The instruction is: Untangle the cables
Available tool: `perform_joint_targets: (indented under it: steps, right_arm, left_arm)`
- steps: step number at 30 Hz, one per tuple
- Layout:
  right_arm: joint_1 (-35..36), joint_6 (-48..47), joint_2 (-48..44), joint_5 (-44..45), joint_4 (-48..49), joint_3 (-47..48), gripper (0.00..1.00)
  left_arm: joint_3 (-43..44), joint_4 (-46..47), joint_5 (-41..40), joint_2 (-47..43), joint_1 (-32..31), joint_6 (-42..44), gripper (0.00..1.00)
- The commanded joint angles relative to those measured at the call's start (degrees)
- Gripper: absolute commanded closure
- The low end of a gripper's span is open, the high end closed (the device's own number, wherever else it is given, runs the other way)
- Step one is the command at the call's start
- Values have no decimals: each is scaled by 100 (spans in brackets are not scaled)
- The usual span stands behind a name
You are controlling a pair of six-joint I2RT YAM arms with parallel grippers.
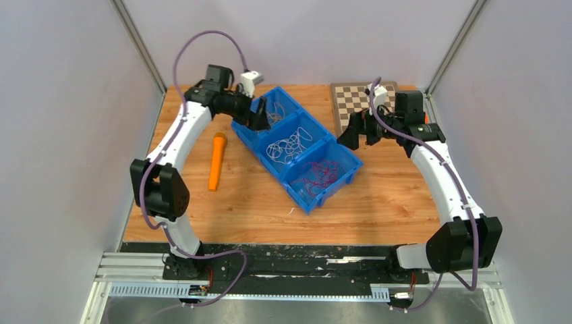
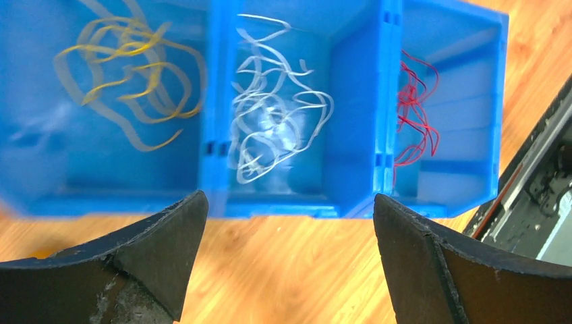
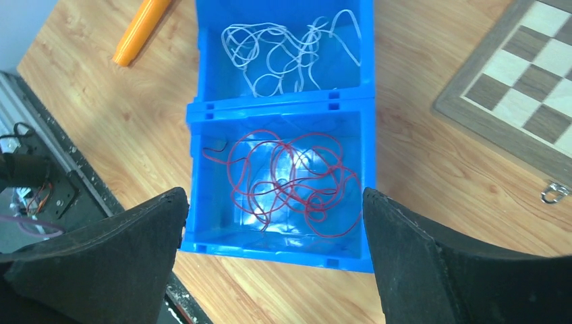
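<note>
The cables lie sorted by colour in a blue three-compartment bin. Yellow cables are in the far compartment, white cables in the middle and red cables in the near one. My left gripper hangs open and empty above the bin's far left side. Its wrist view shows the yellow, white and red cables beyond its gripper. My right gripper is open and empty to the right of the bin. Its gripper looks down on the red cables and the white cables.
An orange cylinder lies on the wooden table left of the bin and shows in the right wrist view. A chessboard lies at the back right, with a small metal ring beside it. Grey walls enclose the table.
</note>
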Motion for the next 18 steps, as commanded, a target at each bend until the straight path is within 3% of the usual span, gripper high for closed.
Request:
perform_joint_targets:
  steps: [1, 4, 10, 14, 18]
  right_arm:
    - [-341, 206, 211, -13, 393, 398, 0]
    - [-690, 351, 383, -73, 467, 497, 0]
    - [-1440, -340, 569, 357, 380, 232, 0]
    - [-1460, -914, 374, 733, 315, -500, 0]
    - [-1463, -947, 141, 777, 329, -1122, 0]
  left_arm:
    - [920, -882, -12, -390, 746, -410, 0]
    - [1305, -1635, 91, -323, 1432, -357, 0]
    - [957, -2019, -60, -462, 2751, -350, 0]
    - [-196, -1780, -892, -761, 3035, -318, 0]
    - [-1623, -1088, -1064, -1422, 3033, -542, 0]
